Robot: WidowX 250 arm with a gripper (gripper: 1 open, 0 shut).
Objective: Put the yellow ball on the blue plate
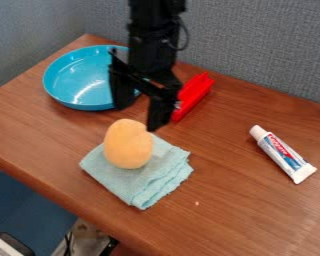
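Open black gripper [139, 103] above one yellow ball [128, 143]; nothing held.

The smooth, matte, slightly egg-shaped ball rests on one soft, folded pale teal cloth [152, 177]. One round, shallow blue plate [77, 80] with raised rim holds nothing. One red block [192, 93] lies beside the gripper; one white tube [282, 152] lies apart on the wooden table [43, 125].

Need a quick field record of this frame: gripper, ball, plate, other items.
gripper: open, pointing down, above and just behind the ball, holding nothing
yellow ball: resting on the teal cloth, not gripped
blue plate: empty, back left of the table
red block: behind the gripper, partly hidden
toothpaste tube: lying at right
task status: ball not yet on plate
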